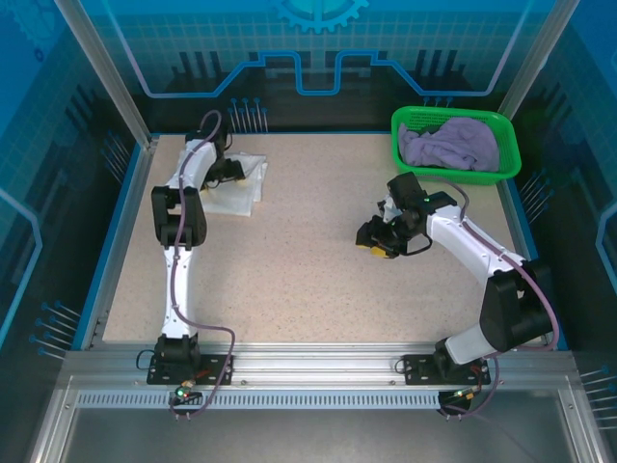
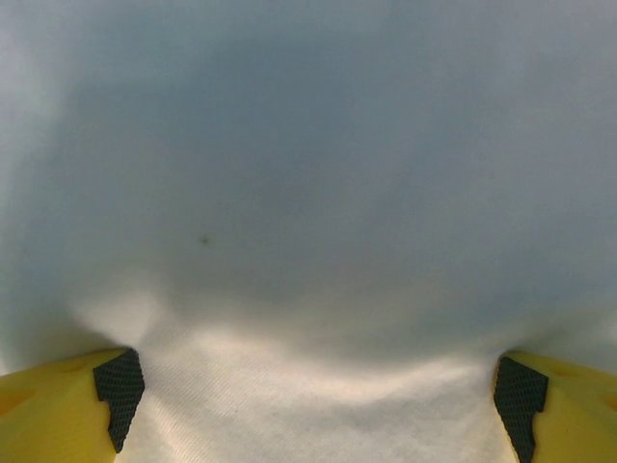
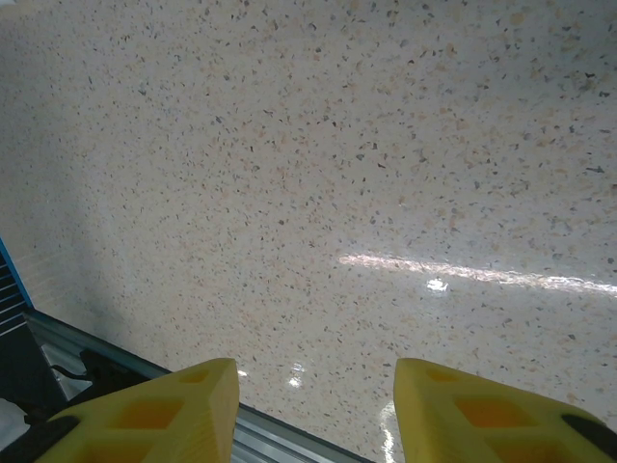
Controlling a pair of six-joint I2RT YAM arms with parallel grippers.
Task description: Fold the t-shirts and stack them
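Left wrist: tool (image 2: 320,400) against white t-shirt (image 2: 308,193)

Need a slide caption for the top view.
Left claw on the white t-shirt; right claw over the table; lavender t-shirt in green basket.

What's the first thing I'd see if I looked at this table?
The bright green basket at the far right corner, with a crumpled lavender t-shirt inside. Then the white t-shirt at the far left, with the open left gripper right over it. The right gripper is open over bare table.
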